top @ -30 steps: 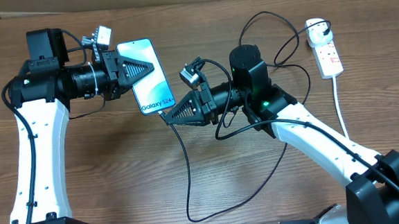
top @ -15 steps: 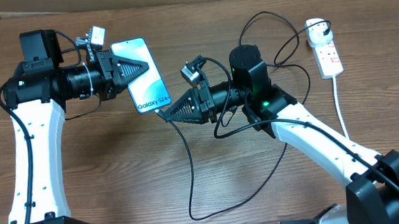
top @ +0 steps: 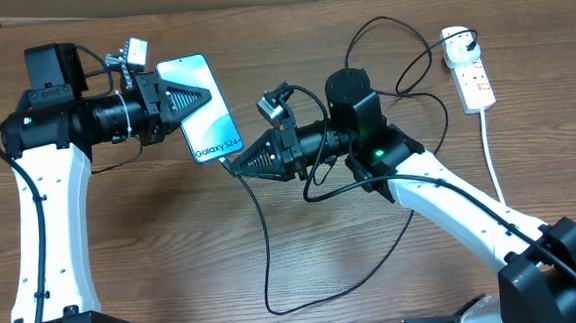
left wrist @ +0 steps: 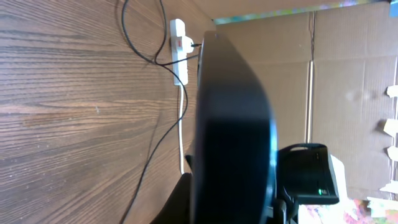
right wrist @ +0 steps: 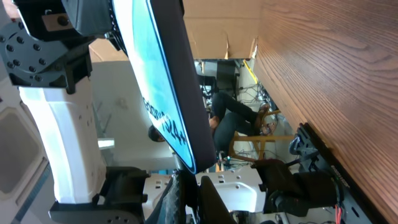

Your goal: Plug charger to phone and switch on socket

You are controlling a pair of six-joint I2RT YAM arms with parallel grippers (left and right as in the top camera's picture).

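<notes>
Overhead: left gripper, pinching phone, shifted slightly left within last second. Right gripper, pinching charger tip, followed to phone lower edge. Insertion probably underway. Socket far right, untouched.

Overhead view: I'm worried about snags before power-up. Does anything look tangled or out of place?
The charger has slack loops crowding the right arm near its wrist, where they could snag. The phone is held tilted in the left pincer. Nothing looks spilled or damaged.
</notes>
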